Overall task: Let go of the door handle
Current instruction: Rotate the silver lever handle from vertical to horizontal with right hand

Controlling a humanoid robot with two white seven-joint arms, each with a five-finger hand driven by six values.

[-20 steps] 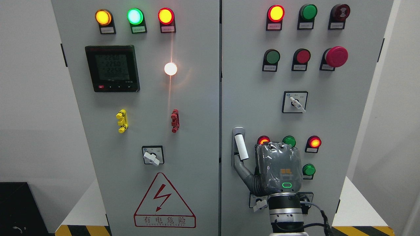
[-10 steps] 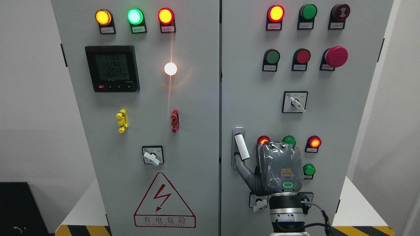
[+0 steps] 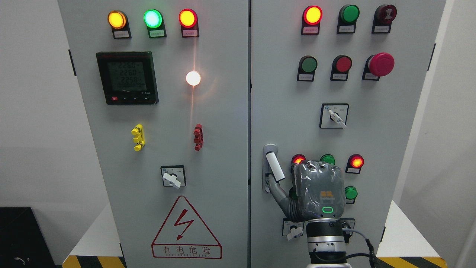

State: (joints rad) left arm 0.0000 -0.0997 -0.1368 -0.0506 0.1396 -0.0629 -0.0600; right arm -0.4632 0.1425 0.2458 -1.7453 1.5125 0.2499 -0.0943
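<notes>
The white lever door handle [image 3: 274,166] sits at the left edge of the grey right cabinet door [image 3: 282,93], swung out of its grey recess and tilted with its lower end to the right. My right hand [image 3: 299,193] is just right of and below it, its grey back toward the camera. The thumb [image 3: 277,190] stretches up-left and touches the handle's lower end. No finger wraps the lever, which shows along nearly its whole length. The other fingers are hidden behind the hand's back. The left arm is out of view.
Around my hand are lit red lamps [image 3: 356,162] and green buttons [image 3: 350,192], with a rotary switch [image 3: 295,231] under my wrist. A selector switch [image 3: 334,116] and a red emergency button [image 3: 381,64] sit higher up. The left door [image 3: 223,149] carries a meter and a warning sign.
My right hand has shifted slightly to the right. The thumb has moved right along with the handle's lower end, and that end has swung a little further right.
</notes>
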